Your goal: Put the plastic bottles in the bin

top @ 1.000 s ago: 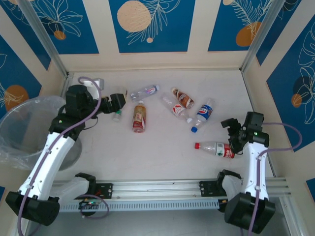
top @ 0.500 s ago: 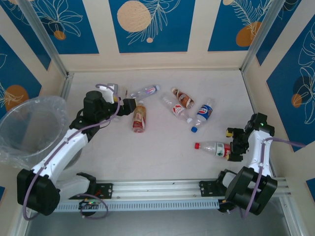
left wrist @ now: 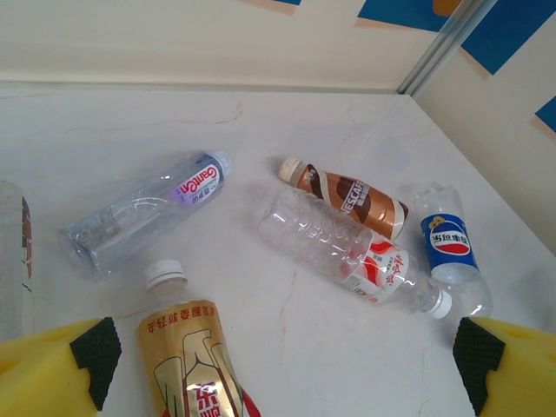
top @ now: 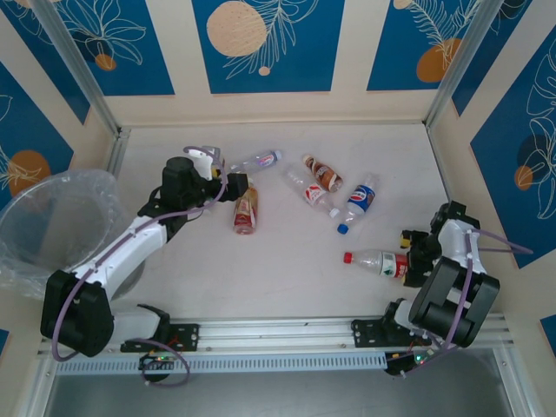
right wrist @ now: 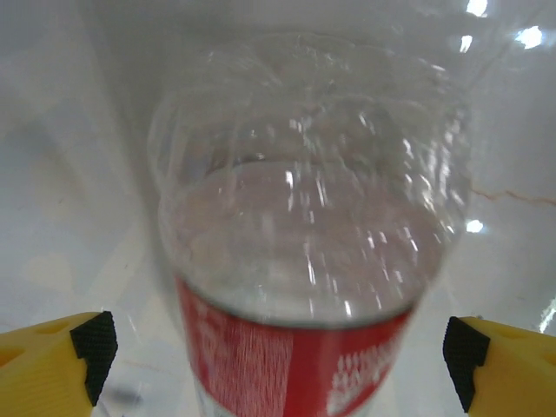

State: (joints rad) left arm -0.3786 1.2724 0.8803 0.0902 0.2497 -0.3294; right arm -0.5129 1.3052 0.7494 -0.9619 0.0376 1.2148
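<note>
Seven plastic bottles lie on the white table. A gold-labelled bottle (top: 246, 209) (left wrist: 187, 356) lies just in front of my left gripper (top: 231, 187) (left wrist: 282, 378), which is open, with its cap end beyond the yellow fingers, nearer the left one. Beyond it are a purple-labelled clear bottle (left wrist: 143, 213), a brown bottle (left wrist: 347, 195), a red-and-white-labelled clear bottle (left wrist: 347, 252) and a blue-labelled bottle (left wrist: 447, 248). My right gripper (top: 416, 254) (right wrist: 278, 369) is open at table level, its fingers either side of the base of a red-labelled bottle (top: 382, 262) (right wrist: 304, 261). The bin (top: 48, 226) stands at the left edge.
Another clear bottle (left wrist: 10, 261) shows at the left wrist view's left edge. Patterned walls (top: 269, 52) close in the table at the back and sides, with metal posts (top: 452, 65) in the corners. A rail (top: 287, 334) runs along the near edge.
My left gripper has swung right, away from the bin side, to the gold-labelled bottle. My right gripper has dropped to the table behind the red-labelled bottle's base.
</note>
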